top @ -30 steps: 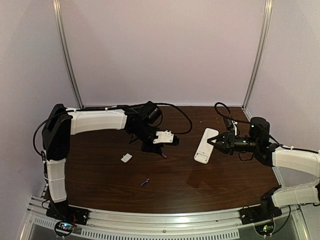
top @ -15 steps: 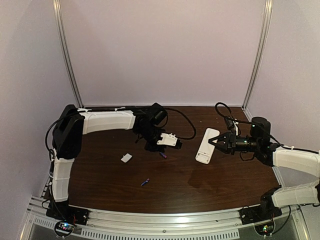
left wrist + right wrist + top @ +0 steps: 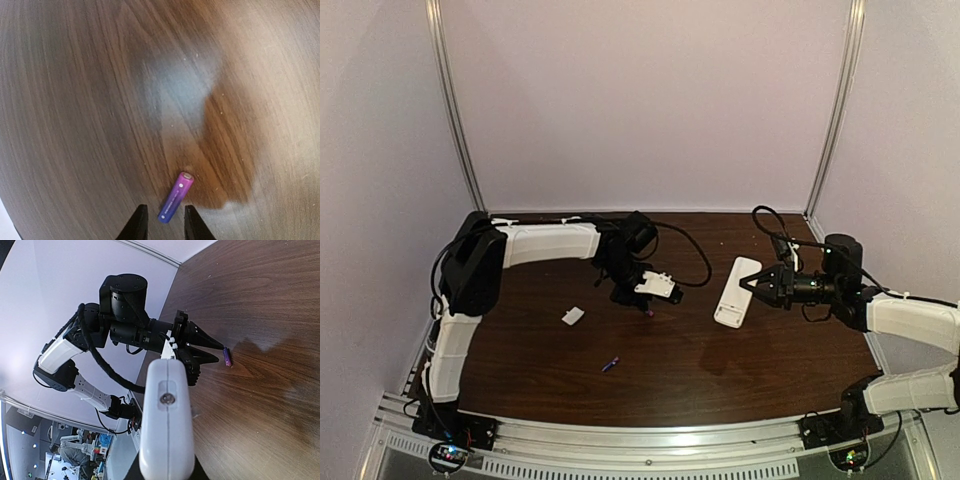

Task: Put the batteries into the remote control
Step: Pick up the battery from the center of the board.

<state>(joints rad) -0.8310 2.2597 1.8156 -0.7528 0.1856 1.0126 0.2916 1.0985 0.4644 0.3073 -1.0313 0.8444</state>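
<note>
Left fingers [image 3: 141, 226] narrowly apart, straddling the near end of a small purple-blue cylindrical battery [image 3: 175, 198]; no pinch visible. It lies on the dark brown wooden worktop [image 3: 75, 100]. Right fingers [image 3: 132, 471] clamped on the flat white rectangular plastic remote control [image 3: 166, 415], right of centre. Second purple-blue battery [image 3: 610, 364] lies nearer the bases, well apart.
</note>
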